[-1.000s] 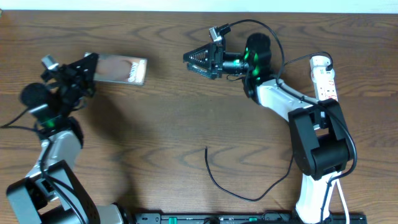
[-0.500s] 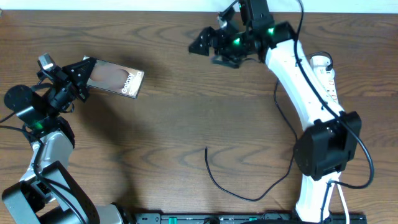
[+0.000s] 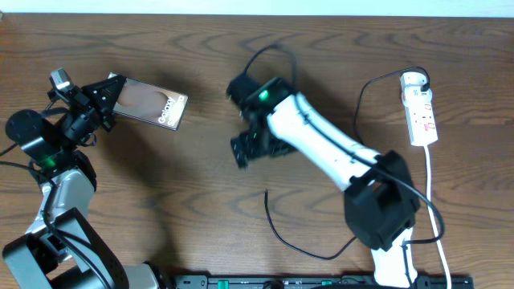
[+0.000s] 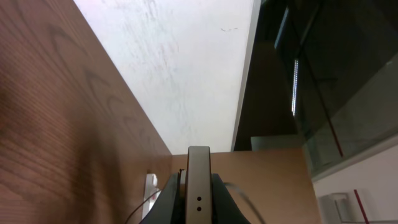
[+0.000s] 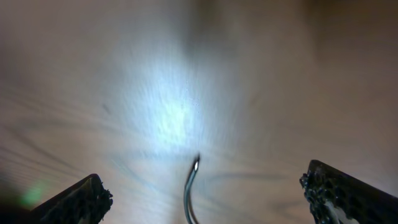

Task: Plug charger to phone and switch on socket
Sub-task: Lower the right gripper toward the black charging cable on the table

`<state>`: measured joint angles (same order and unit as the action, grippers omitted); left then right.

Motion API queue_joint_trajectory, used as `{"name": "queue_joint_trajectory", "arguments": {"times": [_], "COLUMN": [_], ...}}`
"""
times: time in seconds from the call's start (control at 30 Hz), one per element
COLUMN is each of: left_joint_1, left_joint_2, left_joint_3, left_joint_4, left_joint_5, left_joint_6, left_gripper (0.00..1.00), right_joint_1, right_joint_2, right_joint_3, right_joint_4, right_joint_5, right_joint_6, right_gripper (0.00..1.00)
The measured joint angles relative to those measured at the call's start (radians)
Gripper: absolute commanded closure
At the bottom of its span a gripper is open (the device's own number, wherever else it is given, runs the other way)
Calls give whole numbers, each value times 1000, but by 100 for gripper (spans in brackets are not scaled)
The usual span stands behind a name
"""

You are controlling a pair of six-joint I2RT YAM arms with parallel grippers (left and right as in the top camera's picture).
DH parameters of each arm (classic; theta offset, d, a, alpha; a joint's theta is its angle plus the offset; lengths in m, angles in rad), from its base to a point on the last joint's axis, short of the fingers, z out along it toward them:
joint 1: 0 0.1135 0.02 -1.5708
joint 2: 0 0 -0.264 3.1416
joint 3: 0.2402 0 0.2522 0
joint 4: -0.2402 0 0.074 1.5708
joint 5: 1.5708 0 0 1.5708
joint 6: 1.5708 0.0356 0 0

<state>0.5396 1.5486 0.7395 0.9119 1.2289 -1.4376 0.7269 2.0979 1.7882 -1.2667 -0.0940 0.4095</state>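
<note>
The phone (image 3: 152, 103), a dark glossy slab with white "Galaxy" lettering, is gripped at its left end by my left gripper (image 3: 107, 95) and held off the table at the upper left. In the left wrist view its thin edge (image 4: 198, 186) stands between the shut jaws. The charger (image 3: 277, 233), a thin black cable, lies on the table with its connector tip (image 3: 267, 192) free. My right gripper (image 3: 245, 151) hangs open above that tip; in the right wrist view the tip (image 5: 196, 163) shows between the spread fingers (image 5: 205, 193). The socket (image 3: 419, 107), a white power strip, lies at the right.
The socket's white cord (image 3: 434, 201) runs down the right side toward the front edge. A black rail (image 3: 265, 281) lies along the table's front edge. The right arm (image 3: 321, 148) stretches across the table's middle.
My right arm swung from the far top of the table down and left, over the charger's tip. The left gripper and phone stayed put in the last half second.
</note>
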Motion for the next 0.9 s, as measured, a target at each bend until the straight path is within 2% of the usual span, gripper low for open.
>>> {"name": "queue_joint_trajectory", "arguments": {"times": [0.27,0.47,0.7,0.9], "left_joint_1": [18,35,35,35], "left_joint_2": [0,0,0,0], "left_joint_3": [0,0,0,0], "left_joint_4": [0,0,0,0], "left_joint_5": [3,10,23,23], "left_joint_6": [3,3,5,6], "left_gripper": [93,93,93,93], "right_joint_1": [89,121,133,133], "right_joint_2": [6,6,6,6], "right_joint_3": [-165,-249,-309,-330], "right_joint_4": [0,1,45,79], "right_joint_5": [23,23,1,-8], "right_joint_6": [108,184,212,216], "right_gripper": [1,12,19,15]}}
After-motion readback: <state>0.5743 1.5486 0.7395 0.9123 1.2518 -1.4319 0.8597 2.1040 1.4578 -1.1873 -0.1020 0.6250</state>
